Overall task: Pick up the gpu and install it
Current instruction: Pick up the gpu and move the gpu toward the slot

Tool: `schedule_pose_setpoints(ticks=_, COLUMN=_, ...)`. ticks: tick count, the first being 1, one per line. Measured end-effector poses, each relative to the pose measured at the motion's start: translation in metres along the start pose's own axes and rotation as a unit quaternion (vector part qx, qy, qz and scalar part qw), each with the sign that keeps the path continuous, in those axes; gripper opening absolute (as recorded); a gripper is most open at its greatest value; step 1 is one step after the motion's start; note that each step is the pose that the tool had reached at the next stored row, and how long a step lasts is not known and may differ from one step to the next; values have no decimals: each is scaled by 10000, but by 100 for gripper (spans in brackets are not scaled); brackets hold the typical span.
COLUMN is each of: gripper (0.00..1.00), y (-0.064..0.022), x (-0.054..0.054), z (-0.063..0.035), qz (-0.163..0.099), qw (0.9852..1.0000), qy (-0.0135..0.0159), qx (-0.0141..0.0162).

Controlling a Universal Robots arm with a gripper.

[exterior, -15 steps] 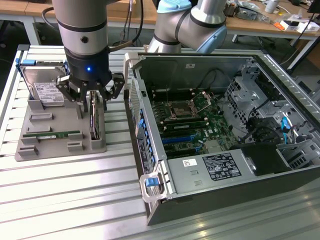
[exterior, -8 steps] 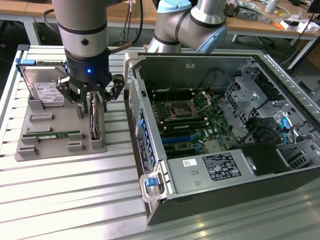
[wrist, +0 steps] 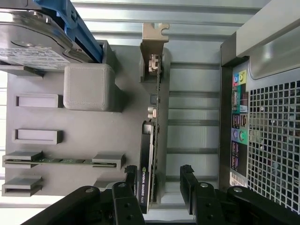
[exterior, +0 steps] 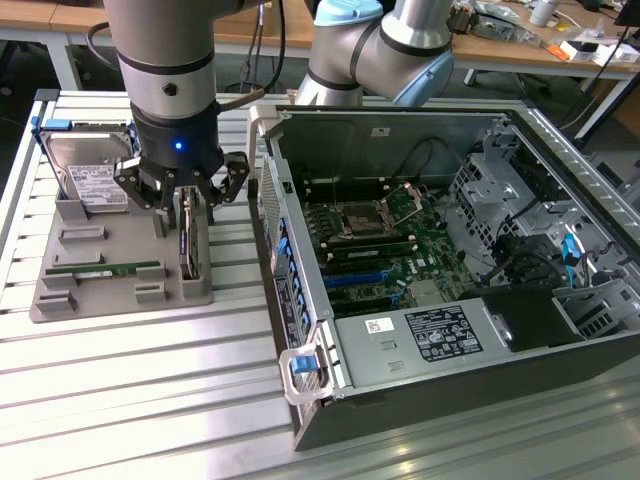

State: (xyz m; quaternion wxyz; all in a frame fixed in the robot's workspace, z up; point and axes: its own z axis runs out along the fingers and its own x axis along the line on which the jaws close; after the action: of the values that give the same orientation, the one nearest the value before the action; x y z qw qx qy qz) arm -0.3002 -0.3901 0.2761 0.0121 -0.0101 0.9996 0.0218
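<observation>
As it stands on its long edge in a slot along the holder's edge nearest the computer case, the gpu (exterior: 190, 245) (wrist: 148, 168), a thin dark circuit card with a black cooler face and a silver metal end bracket, is straddled by the black multi-link gripper (exterior: 190, 200) (wrist: 159, 174). The gripper's jaws are spread wide, one finger (wrist: 131, 174) beside the cooler face and the other off the card's bare side, and they are not closed on it. The grey moulded holder tray (exterior: 120, 245) (wrist: 126, 131) also carries a silver hard drive with a white label (exterior: 85, 175) (wrist: 28, 42), propped at the corner away from the case. A long narrow green memory stick (exterior: 105, 269) (wrist: 65, 161) stands on its long edge in clips. The tray rests on the slatted metal worktop (exterior: 150, 380) at the exterior view's left. An open grey desktop computer case (exterior: 430, 250) (wrist: 272, 140) lies just beside it.
</observation>
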Motion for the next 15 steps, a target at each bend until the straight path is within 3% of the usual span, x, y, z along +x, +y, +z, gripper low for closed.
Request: schedule_pose_setpoints(ticks=15, gripper=50, y=-10, x=3, z=112, qz=0, qw=10000, qy=0, qx=0)
